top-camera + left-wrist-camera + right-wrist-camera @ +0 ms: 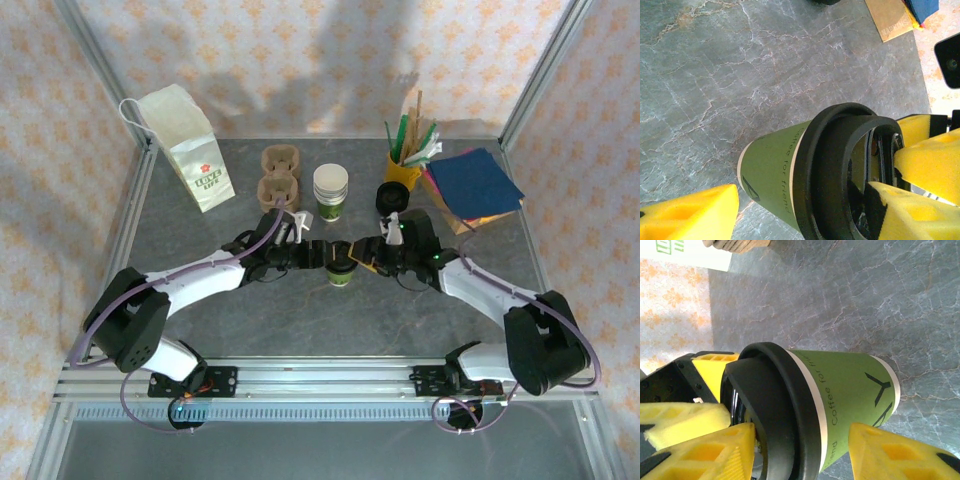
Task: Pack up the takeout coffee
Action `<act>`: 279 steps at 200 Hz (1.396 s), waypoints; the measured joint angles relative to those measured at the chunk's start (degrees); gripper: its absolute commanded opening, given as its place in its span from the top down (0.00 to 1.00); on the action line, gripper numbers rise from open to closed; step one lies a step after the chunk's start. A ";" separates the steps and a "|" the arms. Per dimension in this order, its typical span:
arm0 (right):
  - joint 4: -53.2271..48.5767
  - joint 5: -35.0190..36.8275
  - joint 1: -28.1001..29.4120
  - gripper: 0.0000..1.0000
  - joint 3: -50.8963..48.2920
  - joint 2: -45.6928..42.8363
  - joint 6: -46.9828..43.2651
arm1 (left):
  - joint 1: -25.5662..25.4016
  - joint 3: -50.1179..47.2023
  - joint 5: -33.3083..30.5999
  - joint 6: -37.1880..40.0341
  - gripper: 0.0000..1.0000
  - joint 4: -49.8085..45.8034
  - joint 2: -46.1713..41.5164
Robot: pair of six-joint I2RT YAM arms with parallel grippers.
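Left tool (322,256) and right tool (362,252) meet at the takeout coffee (341,272).
Both tools are spread, fingers flanking the lidded cup; whether they touch it is unclear. It stands upright at frame centre on the tabletop (300,320), below the stack of lidless cups (331,192).

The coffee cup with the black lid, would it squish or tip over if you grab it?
Probably squishes if squeezed hard: the coffee cup looks like thin paper. It may tip easily: its base is narrower than its top.
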 measured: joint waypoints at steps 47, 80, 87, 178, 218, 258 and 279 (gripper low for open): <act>-0.66 1.62 0.13 0.52 0.79 0.72 -0.28 | -0.04 -0.09 -0.83 1.49 0.31 0.00 0.04; -0.50 3.93 0.42 0.54 0.79 0.66 -1.11 | -0.04 -1.18 -1.03 2.16 0.32 1.81 0.11; -0.39 4.20 0.52 0.54 0.76 0.66 -1.27 | -0.04 -1.42 -1.03 2.36 0.32 2.29 0.11; -1.97 6.14 1.27 0.53 1.84 -0.13 -2.21 | -0.04 -2.14 -1.01 3.30 0.33 2.82 -0.92; -6.05 7.58 1.38 0.51 4.13 -0.48 -2.45 | -0.04 -1.31 -1.03 4.02 0.33 -0.52 -1.97; -8.63 8.44 1.38 0.50 6.36 -1.60 -2.43 | -0.04 0.70 -1.07 4.04 0.32 -4.39 -2.27; -10.54 9.25 1.40 0.50 8.35 -2.45 -2.62 | -0.04 2.01 -1.07 4.04 0.32 -5.60 -2.29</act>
